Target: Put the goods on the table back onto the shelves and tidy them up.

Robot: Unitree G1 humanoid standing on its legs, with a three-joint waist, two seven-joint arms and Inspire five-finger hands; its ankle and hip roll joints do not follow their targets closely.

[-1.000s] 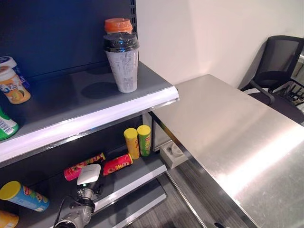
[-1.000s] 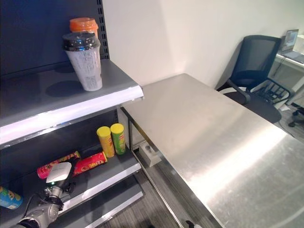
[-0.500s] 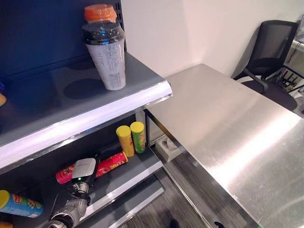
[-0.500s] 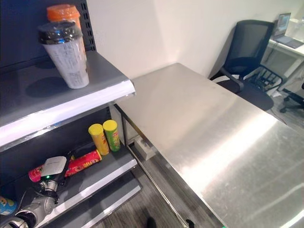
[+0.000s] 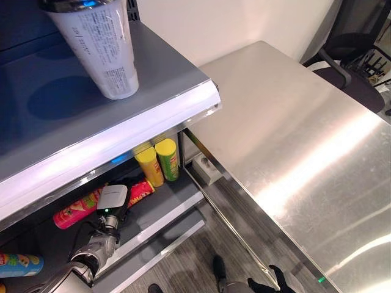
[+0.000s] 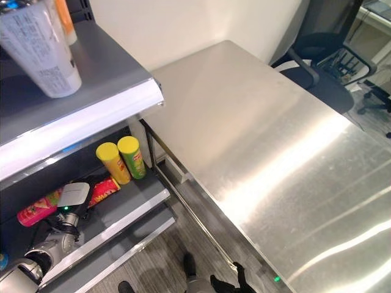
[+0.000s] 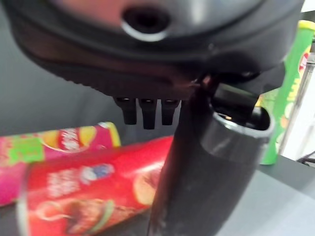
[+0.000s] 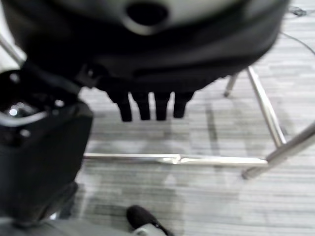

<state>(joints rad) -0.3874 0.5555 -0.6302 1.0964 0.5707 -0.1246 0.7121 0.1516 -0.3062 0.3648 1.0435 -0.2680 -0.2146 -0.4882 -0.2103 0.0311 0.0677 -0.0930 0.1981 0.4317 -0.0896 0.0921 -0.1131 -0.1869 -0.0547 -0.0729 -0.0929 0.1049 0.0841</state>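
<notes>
My left hand, with a white cover on its back, reaches into the lower shelf. Its fingers are straight and hold nothing, and its thumb stands in front of a red chip can that lies on its side just past them. A pink can lies beside the red can. A yellow can and a green can stand upright further in. My right hand hangs open over the floor.
A white cup with a dark lid stands on the upper shelf. A blue can stands at the lower shelf's left end. The steel table adjoins the shelf, its legs beside my right hand. An office chair stands behind.
The camera has tilted down and moved closer, so the whole scene has shifted. My left hand stays on the lower shelf, a little nearer the red can.
</notes>
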